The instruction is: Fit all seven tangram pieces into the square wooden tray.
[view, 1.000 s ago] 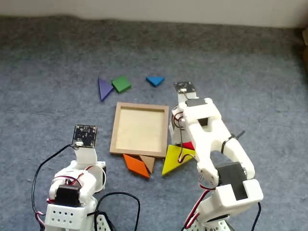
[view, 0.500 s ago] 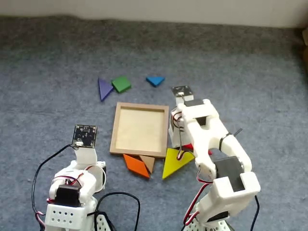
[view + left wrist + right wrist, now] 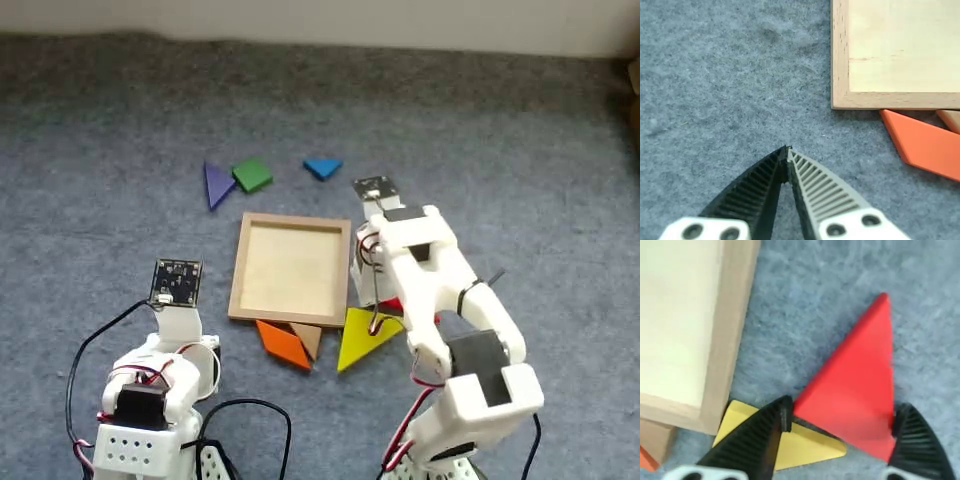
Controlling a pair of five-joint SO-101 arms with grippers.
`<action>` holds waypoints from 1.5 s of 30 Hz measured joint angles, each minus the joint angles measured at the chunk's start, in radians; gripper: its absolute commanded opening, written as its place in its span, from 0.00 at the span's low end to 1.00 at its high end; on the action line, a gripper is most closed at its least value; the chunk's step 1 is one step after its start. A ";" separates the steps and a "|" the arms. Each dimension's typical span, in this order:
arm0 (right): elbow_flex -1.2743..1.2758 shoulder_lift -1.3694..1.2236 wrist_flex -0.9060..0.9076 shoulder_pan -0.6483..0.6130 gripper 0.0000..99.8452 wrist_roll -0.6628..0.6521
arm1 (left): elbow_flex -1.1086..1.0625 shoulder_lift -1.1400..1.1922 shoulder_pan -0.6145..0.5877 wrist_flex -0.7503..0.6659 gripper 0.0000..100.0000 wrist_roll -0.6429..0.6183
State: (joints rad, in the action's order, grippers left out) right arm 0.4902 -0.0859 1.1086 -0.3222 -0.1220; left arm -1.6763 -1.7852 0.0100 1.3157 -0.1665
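Down at the near edge of the bench (image 3: 520, 150), toward the left corner, the left arm sits folded low. Its pincer (image 3: 786, 155) has both tips pressed together, pointing at bare grey surface just short of the tray's near left corner.

Toward the near right corner, the right arm stretches forward along the tray's right side. Its pincer (image 3: 842, 417) is open and starting to close around the red triangle (image 3: 855, 385), one tip by each slanted edge. That triangle lies just off the tray's right rim, and its near corner overlaps the yellow triangle (image 3: 362, 333).

Three pieces crowd the tray's near rim. The orange parallelogram (image 3: 283, 343) is on the left and the small tan triangle (image 3: 308, 339) is tucked against it. The yellow triangle is just beyond the near right corner of the tray. Room to move is tight along this side.

The square wooden tray (image 3: 237, 270) lies flat around the middle of the bench, and all seven pieces are outside it.

Past its far rim there's a gap of open grey. Then comes a loose row of the purple triangle (image 3: 216, 184), the green square (image 3: 251, 176) touching it, and the blue triangle (image 3: 322, 168) set apart to the right.

Wide open surface runs from there to the left, right and far edges of the bench.
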 measured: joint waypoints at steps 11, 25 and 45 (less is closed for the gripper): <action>0.046 0.080 -0.064 0.000 0.21 -0.029 | 0.000 0.000 0.000 0.000 0.01 0.000; 0.048 0.078 -0.068 -0.006 0.38 -0.028 | 0.000 0.000 0.000 0.000 0.01 0.000; 0.025 -0.041 -0.074 -0.006 0.36 -0.029 | 0.000 0.000 0.000 0.000 0.01 0.000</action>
State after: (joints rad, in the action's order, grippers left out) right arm 0.5148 -0.1274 1.0349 -0.3284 -0.1511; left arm -1.6763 -1.7852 0.0100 1.3157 -0.1665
